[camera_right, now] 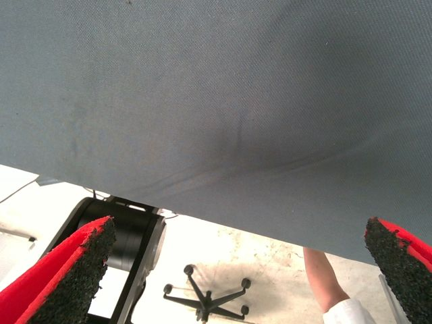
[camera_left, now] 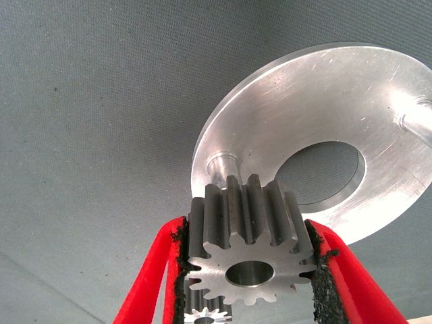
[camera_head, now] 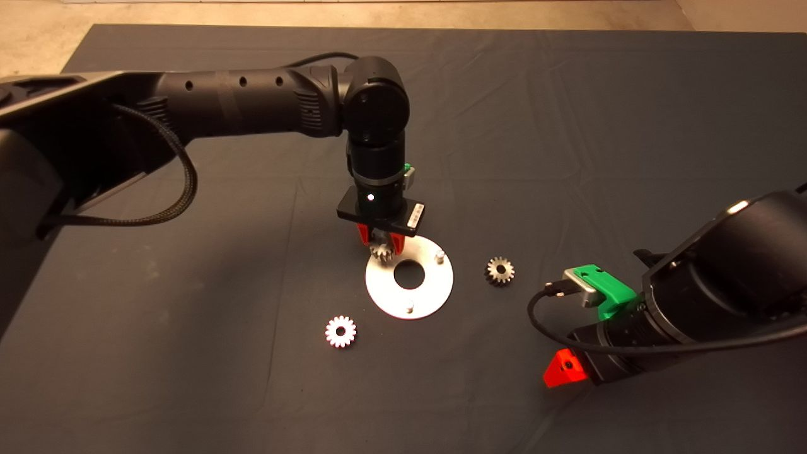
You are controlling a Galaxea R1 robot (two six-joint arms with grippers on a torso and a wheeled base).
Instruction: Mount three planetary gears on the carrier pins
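My left gripper (camera_left: 248,270) pinches a silvery toothed gear (camera_left: 246,239) above one peg (camera_left: 221,165) at the disc's (camera_head: 435,291) rim, mid-mat. Two more gears lie loose — one (camera_head: 340,331) toward the near edge, one (camera_head: 499,270) rightward. My right gripper (camera_right: 236,270) waits, fingers spread, near the right edge.

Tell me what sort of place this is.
Probably a robotics lab bench: a dark cloth mat with loose small silvery toothed gears and a white pegged disc, an office chair base beyond.

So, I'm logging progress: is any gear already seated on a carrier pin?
No: the two visible pins are bare, and the left gripper holds a gear above the third.
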